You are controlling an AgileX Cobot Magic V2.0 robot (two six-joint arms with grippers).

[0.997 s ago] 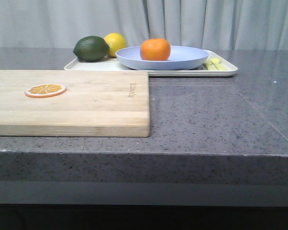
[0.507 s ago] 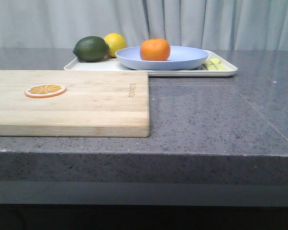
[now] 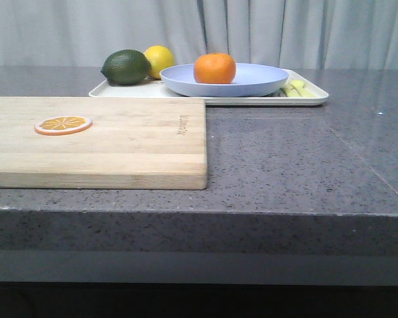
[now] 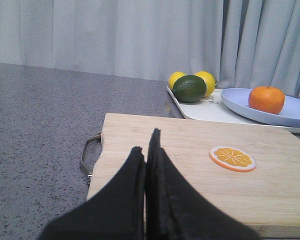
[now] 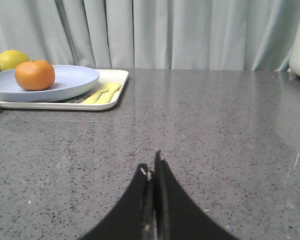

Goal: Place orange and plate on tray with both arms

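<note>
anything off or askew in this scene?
Nothing stands out. The orange sits in the plate, which rests level on the tray. The orange slice lies flat on the cutting board. Both the left gripper and the right gripper are shut and empty.

Left gripper (image 4: 147, 150) has its black fingers pressed together, empty; right gripper (image 5: 152, 172) likewise closed and empty, both low by the worktop's near edge
</note>
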